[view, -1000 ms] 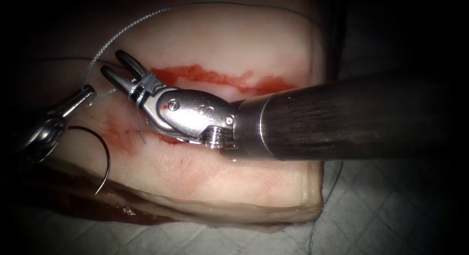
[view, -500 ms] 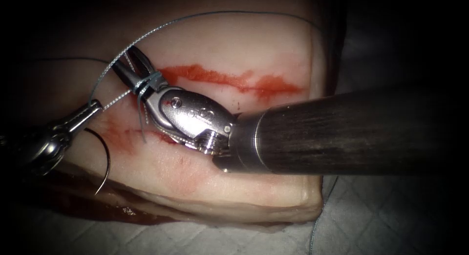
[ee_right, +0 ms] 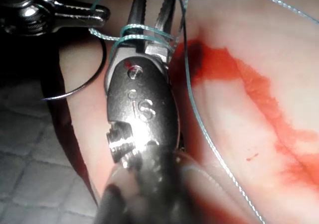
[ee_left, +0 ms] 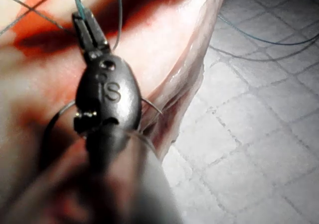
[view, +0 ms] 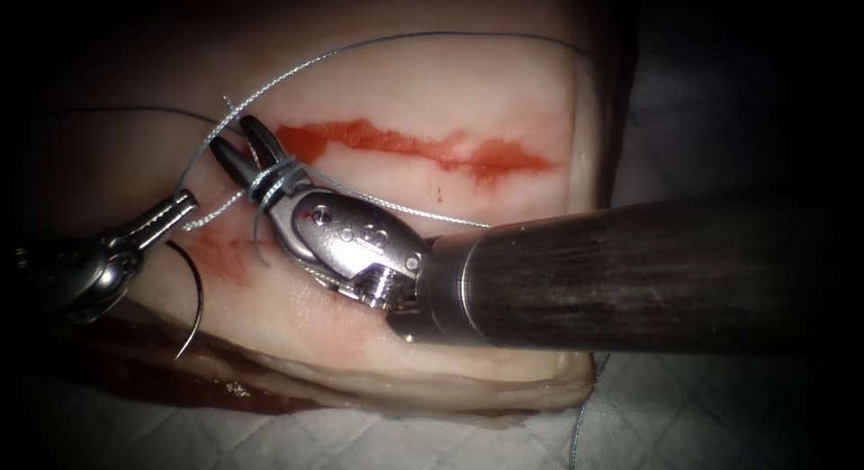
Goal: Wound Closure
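My right tool lies across the tissue with its tip at the left end of the red cut. Its jaws are open with nothing between them. Loops of thread are wound around them just behind the tips, as the right wrist view also shows. My left tool, at the left, is shut on the thread close to those loops. In its own view the left tool pinches the teal strand. The curved needle lies free on the tissue's front left, held by neither tool.
The long thread arcs over the tissue's far side and down its right edge. A short thread end hangs below the loops. Red fluid stains the tissue near the needle. A white quilted cloth lies under the tissue.
The left tool has moved slightly right and down with the thread. The right tool's shaft has sunk lower. A strand now shows running rightward past the loops and behind the right tool's shaft.
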